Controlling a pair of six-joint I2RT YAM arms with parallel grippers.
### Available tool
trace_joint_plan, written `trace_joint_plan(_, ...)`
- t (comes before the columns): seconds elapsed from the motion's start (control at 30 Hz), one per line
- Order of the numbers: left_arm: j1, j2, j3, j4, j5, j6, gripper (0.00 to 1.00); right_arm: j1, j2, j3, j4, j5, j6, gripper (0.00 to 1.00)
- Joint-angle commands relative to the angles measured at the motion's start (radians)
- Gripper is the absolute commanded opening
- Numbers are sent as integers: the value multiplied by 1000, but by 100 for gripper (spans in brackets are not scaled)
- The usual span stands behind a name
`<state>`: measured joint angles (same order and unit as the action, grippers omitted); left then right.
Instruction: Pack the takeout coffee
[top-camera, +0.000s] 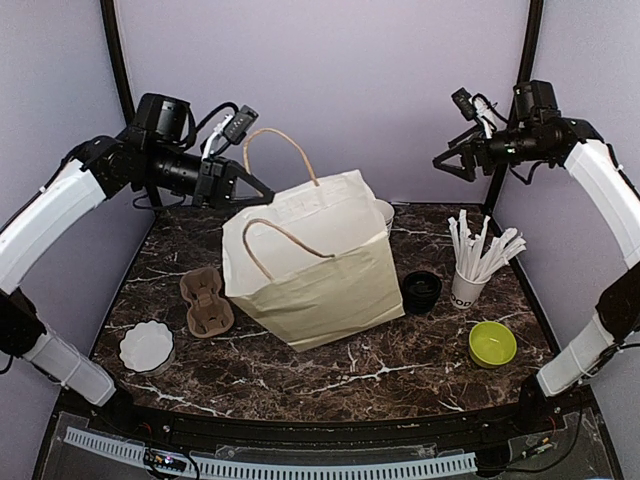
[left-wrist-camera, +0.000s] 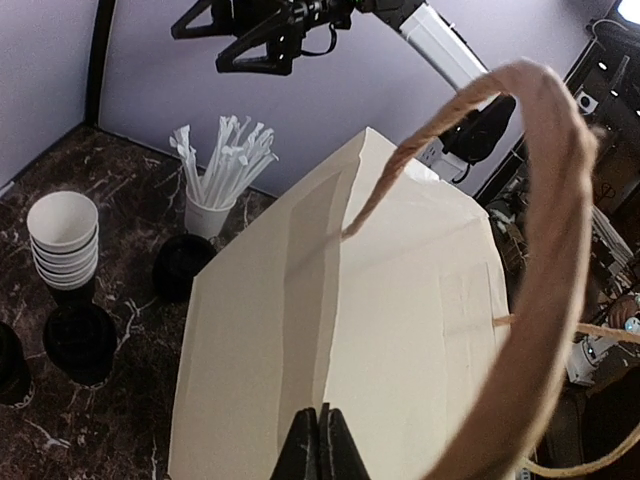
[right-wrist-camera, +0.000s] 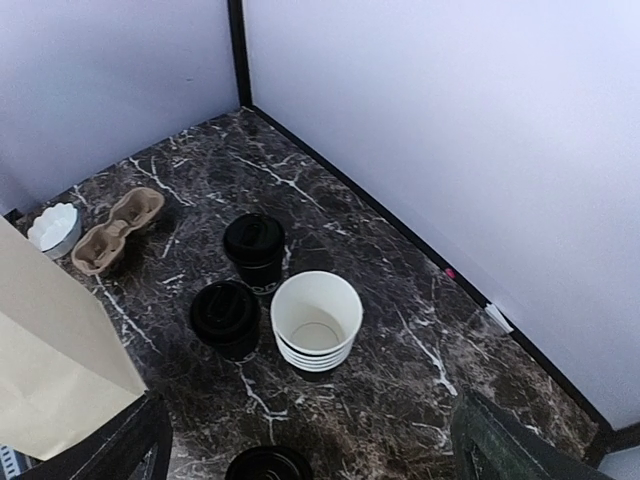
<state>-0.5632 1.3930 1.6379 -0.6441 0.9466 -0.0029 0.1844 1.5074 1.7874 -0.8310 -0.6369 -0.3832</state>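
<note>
Left end effector (left-wrist-camera: 318, 425) pinching paper bag (left-wrist-camera: 400, 330), lidded coffee cups (right-wrist-camera: 253, 245) behind

Stick cup (top-camera: 467, 290) lettering partial, illegible; nothing else readable.

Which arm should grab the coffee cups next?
Probably the right. The right gripper is open and holds nothing, and its camera looks down on the lidded cups. The left gripper is shut, right at the top edge of the paper bag.
</note>
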Motion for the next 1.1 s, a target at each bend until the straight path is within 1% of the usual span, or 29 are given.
trace_joint_plan(0.0,-41,111,61,-133,13,111,0,3,-42,-26,-40,-146,-45,96)
trace_joint_plan(0.13,-62,213,134,-180,3,124,0,4,-65,-48,-47,-176,-51,96)
trace_joint_plan(0.3,-74,324,219,-236,-42,152,0,30,-86,-97,-40,-184,-63,94)
trace_joint_plan(0.33,-75,352,242,-257,-56,170,0,38,-86,-108,-39,-181,-66,94)
trace_joint_plan(0.43,-76,402,308,-284,-173,188,0,60,-75,-131,-34,-160,-69,92)
trace_joint_plan(0.47,-76,427,322,-292,-185,188,0,67,-69,-135,-34,-158,-70,92)
trace_joint_plan(0.6,-76,507,383,-302,-170,172,1,89,-43,-124,-41,-159,-76,91)
trace_joint_plan(0.67,-76,538,408,-308,-174,173,9,99,-30,-113,-48,-161,-80,90)
trace_joint_plan(0.7,-76,550,425,-312,-195,175,18,105,-22,-108,-50,-163,-81,91)
trace_joint_plan(0.73,-76,552,434,-313,-209,179,23,109,-19,-103,-53,-164,-83,90)
trace_joint_plan(0.77,-76,550,450,-318,-250,181,35,114,-15,-100,-56,-166,-86,90)
trace_joint_plan(0.8,-76,545,458,-319,-299,185,43,117,-10,-97,-60,-170,-89,90)
trace_joint_plan(0.83,-76,524,468,-324,-321,198,47,122,-7,-90,-67,-173,-95,90)
trace_joint_plan(0.87,-76,510,469,-326,-366,205,55,124,0,-83,-74,-173,-99,90)
trace_joint_plan(0.9,-76,473,468,-328,-390,216,58,126,4,-75,-80,-173,-101,90)
trace_joint_plan(0.93,-78,450,466,-329,-449,220,62,128,10,-67,-84,-174,-103,90)
trace_joint_plan(1.0,-79,376,446,-336,-532,230,65,129,18,-57,-90,-177,-105,90)
trace_joint_plan(1.03,-79,318,415,-333,-559,227,65,130,19,-56,-91,-179,-106,90)
trace_joint_plan(1.07,-79,285,368,-329,-627,220,67,130,22,-54,-93,-180,-107,90)
